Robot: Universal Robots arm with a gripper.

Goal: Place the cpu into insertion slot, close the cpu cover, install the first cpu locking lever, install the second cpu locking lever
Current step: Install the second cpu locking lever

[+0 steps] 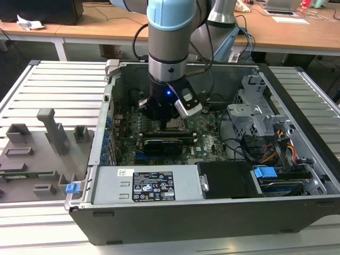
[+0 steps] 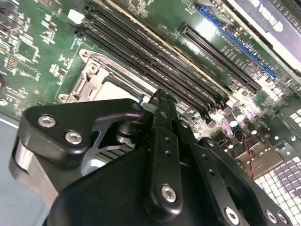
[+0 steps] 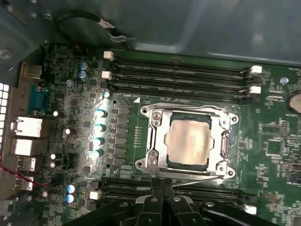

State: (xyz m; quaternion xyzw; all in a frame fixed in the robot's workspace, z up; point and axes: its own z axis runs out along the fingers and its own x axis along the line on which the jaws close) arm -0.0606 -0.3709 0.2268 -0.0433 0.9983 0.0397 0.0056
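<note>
Green board (image 1: 204, 139) inside an open case (image 1: 159, 212) in the exterior view, on a slatted grey worktop (image 1: 53, 85); arm reaching down into the case, jaws (image 1: 171, 121) low over the slot.

Silvery cpu (image 3: 189, 141) in the first wrist view, seated flat in the slot (image 3: 188, 141), cover (image 3: 153, 141) down around it, chip showing through the cut-out. Black fingertips (image 3: 162, 188) pressed together just beside the slot's edge, nothing between them.

Black linkage in the second wrist view, jaws (image 2: 161, 101) closed and empty, tips touching or just over the cover (image 2: 101, 77) beside the memory slots (image 2: 155, 56).
</note>
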